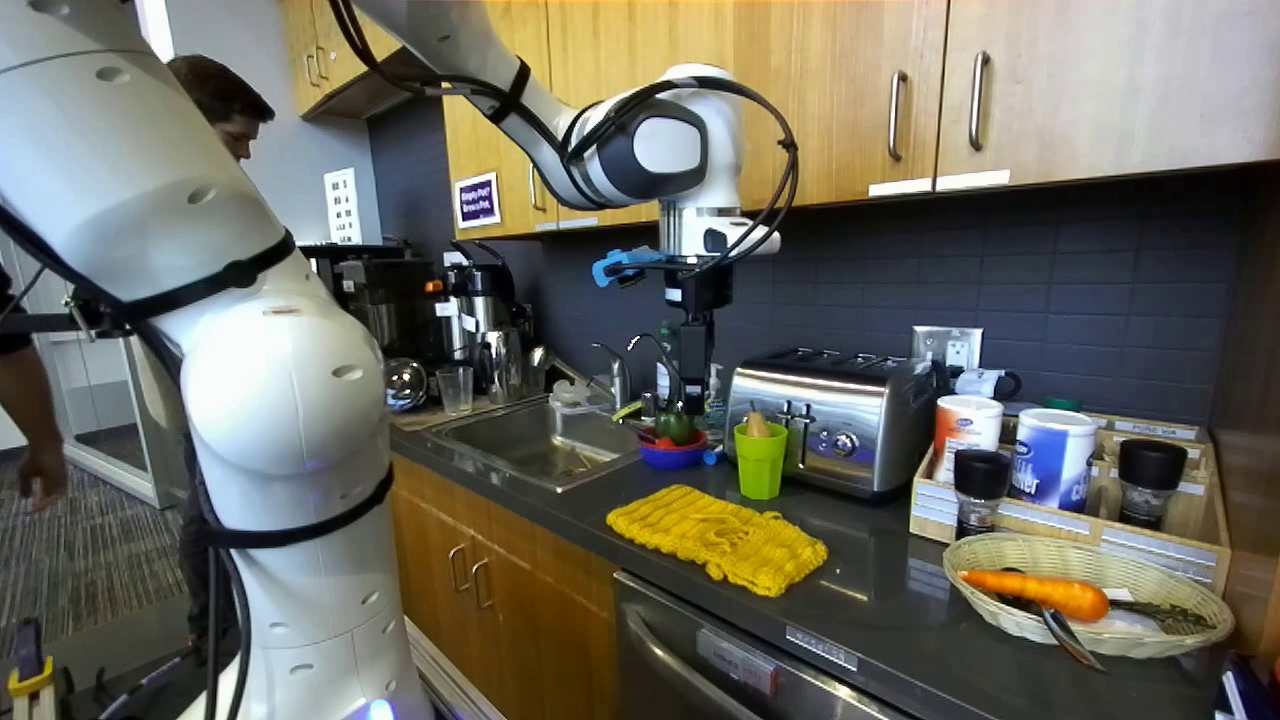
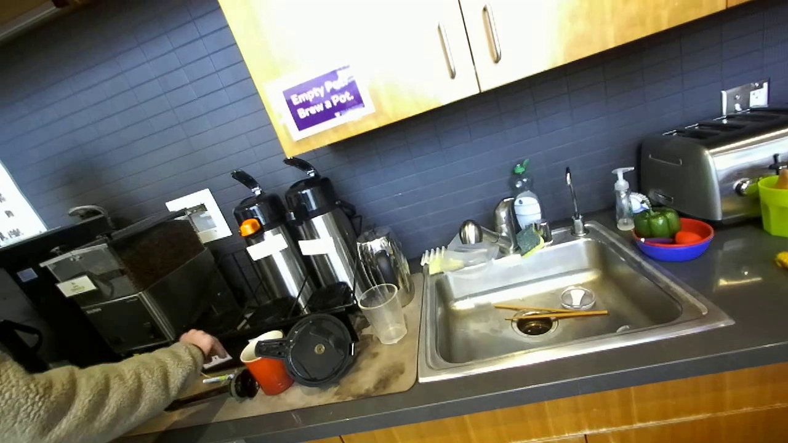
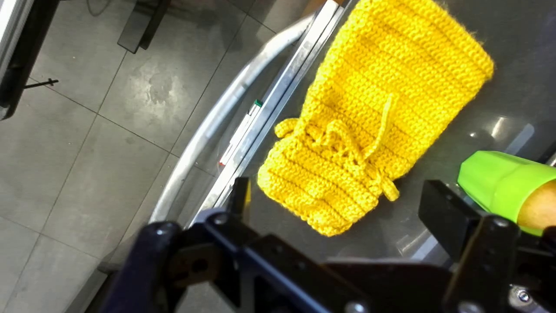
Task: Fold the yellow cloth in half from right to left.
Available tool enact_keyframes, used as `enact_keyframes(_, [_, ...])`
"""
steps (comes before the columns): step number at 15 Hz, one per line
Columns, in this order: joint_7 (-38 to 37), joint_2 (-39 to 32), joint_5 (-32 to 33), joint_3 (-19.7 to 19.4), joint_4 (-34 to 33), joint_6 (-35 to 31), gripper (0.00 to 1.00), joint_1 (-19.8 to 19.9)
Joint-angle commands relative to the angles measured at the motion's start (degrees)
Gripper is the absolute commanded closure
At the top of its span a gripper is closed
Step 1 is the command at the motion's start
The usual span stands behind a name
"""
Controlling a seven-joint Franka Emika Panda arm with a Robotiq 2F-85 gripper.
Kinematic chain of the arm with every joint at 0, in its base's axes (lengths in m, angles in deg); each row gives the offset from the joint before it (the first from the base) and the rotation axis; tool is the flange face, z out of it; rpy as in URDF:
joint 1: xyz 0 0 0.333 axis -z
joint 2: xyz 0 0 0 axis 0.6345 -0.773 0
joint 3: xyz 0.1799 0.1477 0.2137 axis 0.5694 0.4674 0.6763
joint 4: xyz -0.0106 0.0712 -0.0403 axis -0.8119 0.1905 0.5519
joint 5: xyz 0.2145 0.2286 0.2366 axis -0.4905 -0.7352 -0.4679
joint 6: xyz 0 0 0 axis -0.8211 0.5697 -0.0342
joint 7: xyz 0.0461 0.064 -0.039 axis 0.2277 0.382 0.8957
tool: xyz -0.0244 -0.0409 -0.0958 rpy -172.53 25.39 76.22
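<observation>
The yellow knitted cloth (image 1: 715,535) lies on the dark counter near its front edge. In the wrist view the cloth (image 3: 386,78) shows a gathered band with loose cords across it, and one short end points toward the gripper. Only a small bit of the cloth (image 2: 782,259) shows at the right edge of an exterior view. My gripper (image 3: 341,198) is open and empty, with its fingers wide apart. It points down and hangs in the air above the counter, apart from the cloth; the gripper (image 1: 695,400) also shows in an exterior view.
A green cup (image 1: 760,465) stands beside the cloth, close to one finger in the wrist view. Behind are a toaster (image 1: 865,425) and a blue bowl (image 1: 672,457) of vegetables. A sink (image 2: 443,344), a wicker basket (image 1: 1170,570) and a wooden tray (image 1: 1060,520) flank the area.
</observation>
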Motion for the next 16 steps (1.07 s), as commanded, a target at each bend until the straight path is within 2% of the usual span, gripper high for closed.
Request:
enact_keyframes(1, [0.1, 0.0, -0.2, 0.3, -0.1, 0.1, 0.0, 0.3])
enact_keyframes(16, [1.4, 0.1, 0.4, 0.6, 0.4, -0.4, 0.0, -0.2])
